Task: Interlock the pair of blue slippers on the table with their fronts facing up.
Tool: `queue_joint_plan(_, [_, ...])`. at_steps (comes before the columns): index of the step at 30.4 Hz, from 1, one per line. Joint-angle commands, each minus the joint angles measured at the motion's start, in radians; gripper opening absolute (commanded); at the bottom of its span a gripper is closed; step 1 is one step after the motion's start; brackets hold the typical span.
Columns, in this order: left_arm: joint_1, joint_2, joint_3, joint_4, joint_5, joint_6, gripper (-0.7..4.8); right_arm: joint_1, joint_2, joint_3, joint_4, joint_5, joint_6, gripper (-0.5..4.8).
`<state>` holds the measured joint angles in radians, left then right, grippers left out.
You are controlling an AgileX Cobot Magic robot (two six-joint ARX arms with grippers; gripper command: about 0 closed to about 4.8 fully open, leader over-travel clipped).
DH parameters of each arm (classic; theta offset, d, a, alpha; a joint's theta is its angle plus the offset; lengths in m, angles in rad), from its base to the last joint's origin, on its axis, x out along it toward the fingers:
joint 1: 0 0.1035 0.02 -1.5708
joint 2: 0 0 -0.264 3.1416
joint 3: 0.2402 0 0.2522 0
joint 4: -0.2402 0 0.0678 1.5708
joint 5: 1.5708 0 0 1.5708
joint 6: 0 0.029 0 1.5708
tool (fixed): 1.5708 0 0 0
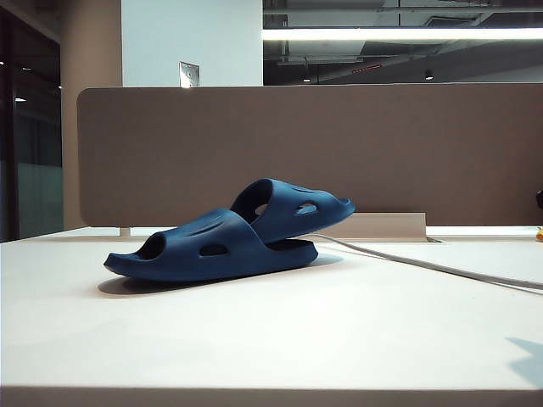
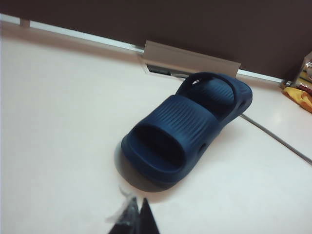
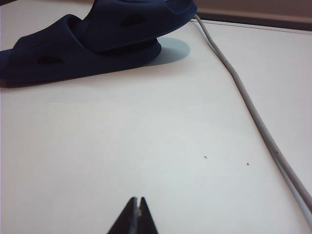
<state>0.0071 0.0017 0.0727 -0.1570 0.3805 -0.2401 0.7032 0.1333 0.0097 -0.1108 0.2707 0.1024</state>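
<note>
Both end effectors are clenched and empty: left end effector (image 2: 138, 218), right end effector (image 3: 137, 214), each low in its wrist frame, well apart from the slippers (image 1: 225, 242), which sit interlocked, fronts up, mid-counter (image 1: 254, 339). Task looks done.

No writing, label, brand or number can be read anywhere; the slippers (image 1: 225, 237) show only ribbing and oval holes, no logo; the small plate on the far wall (image 1: 188, 73) is blank at this size; the coloured packaging at the edge of the surface (image 2: 301, 92) is too blurred to read.
</note>
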Motion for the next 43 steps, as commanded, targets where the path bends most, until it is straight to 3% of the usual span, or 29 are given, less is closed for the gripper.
queue_joint_plan(1, [-0.002, 0.001, -0.034, 0.023, 0.005, 0.009, -0.06, 0.001, 0.0, 0.002, 0.01, 0.007, -0.04, -0.01])
queue_joint_plan(11, [-0.006, 0.001, -0.063, 0.069, -0.003, 0.051, -0.06, 0.001, 0.001, -0.006, -0.019, 0.008, -0.051, -0.01])
queue_joint_plan(19, [-0.006, 0.001, -0.063, 0.002, -0.134, 0.077, -0.05, 0.0, 0.001, -0.006, -0.021, 0.008, -0.051, -0.01])
queue_joint_plan(27, [-0.007, 0.001, -0.063, -0.005, -0.133, 0.11, -0.06, 0.0, 0.001, -0.006, -0.026, 0.008, -0.042, -0.01])
queue_joint_plan(32, [-0.007, 0.001, -0.063, -0.005, -0.134, 0.109, -0.06, 0.002, 0.0, -0.006, -0.026, 0.007, 0.057, 0.0])
queue_joint_plan(43, [-0.006, 0.001, -0.063, -0.003, -0.134, 0.109, -0.06, 0.001, 0.0, -0.006, -0.026, 0.008, 0.055, 0.0])
